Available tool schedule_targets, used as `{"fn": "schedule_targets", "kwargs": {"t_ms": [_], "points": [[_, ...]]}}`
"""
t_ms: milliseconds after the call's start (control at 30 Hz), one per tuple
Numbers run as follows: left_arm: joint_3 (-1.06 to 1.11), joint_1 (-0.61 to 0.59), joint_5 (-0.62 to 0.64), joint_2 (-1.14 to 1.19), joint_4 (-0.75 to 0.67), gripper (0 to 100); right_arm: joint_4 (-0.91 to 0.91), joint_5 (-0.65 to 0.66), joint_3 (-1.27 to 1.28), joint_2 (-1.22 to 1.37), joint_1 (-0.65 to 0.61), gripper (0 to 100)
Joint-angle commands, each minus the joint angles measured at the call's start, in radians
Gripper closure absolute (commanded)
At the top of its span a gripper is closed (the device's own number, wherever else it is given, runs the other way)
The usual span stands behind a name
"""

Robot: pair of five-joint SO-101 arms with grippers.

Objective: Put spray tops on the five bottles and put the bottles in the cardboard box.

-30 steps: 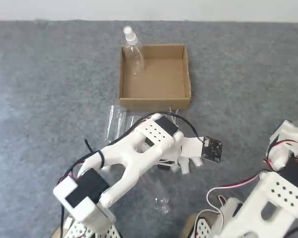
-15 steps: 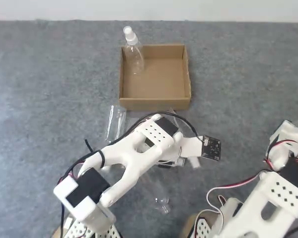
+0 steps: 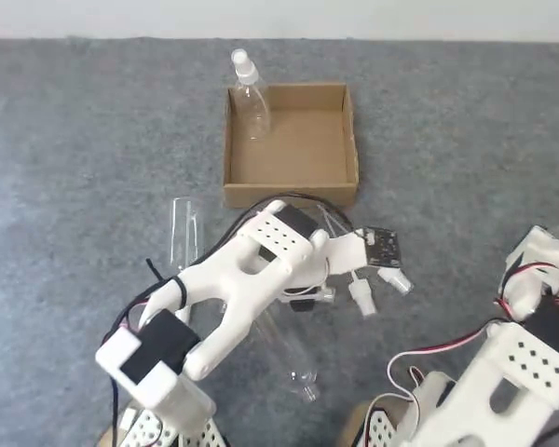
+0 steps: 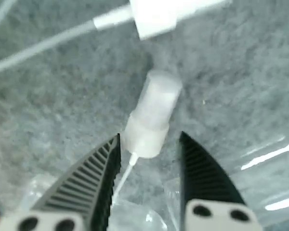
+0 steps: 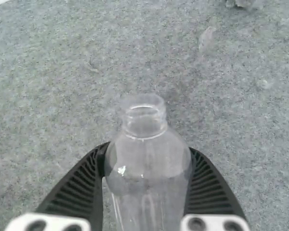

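Observation:
My left gripper (image 4: pixel 149 138) is open, its fingers straddling a white spray top (image 4: pixel 151 115) that lies on the grey carpet. A second spray top (image 4: pixel 166 14) with its thin tube lies just beyond. From above, the left arm's gripper (image 3: pixel 321 293) hovers beside two loose spray tops (image 3: pixel 361 296) in front of the cardboard box (image 3: pixel 349 140). My right gripper (image 5: pixel 148 151) is shut on a clear open-necked bottle (image 5: pixel 144 144), held over the carpet. A capped bottle (image 3: pixel 250 98) leans in the box's back left corner.
One clear bottle (image 3: pixel 182 233) lies on the carpet left of the left arm, another (image 3: pixel 298 368) lies near its base. The right arm (image 3: pixel 531 372) stands at the lower right. Open carpet spreads on both sides of the box.
The left arm has swung left and toward the box, uncovering the two spray tops. The bottle lying on the left has shifted left and turned. The right arm has kept still.

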Motion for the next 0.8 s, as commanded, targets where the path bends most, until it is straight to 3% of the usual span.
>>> {"fn": "schedule_targets", "kwargs": {"t_ms": [0, 200, 433, 767], "points": [[-0.108, 0.038, 0.048, -0.012, 0.032, 80, -0.021, 0.0, -0.017, -0.031, 0.007, 91.6], [-0.116, 0.12, 0.048, -0.011, 0.015, 80, -0.021, 0.0, -0.017, -0.031, 0.007, 91.6], [-0.073, 0.124, 0.044, -0.009, -0.078, 80, -0.021, 0.0, -0.017, -0.031, 0.007, 91.6], [-0.018, 0.124, 0.014, -0.009, -0.081, 85, -0.016, 0.0, -0.017, -0.031, 0.007, 91.6]]}}
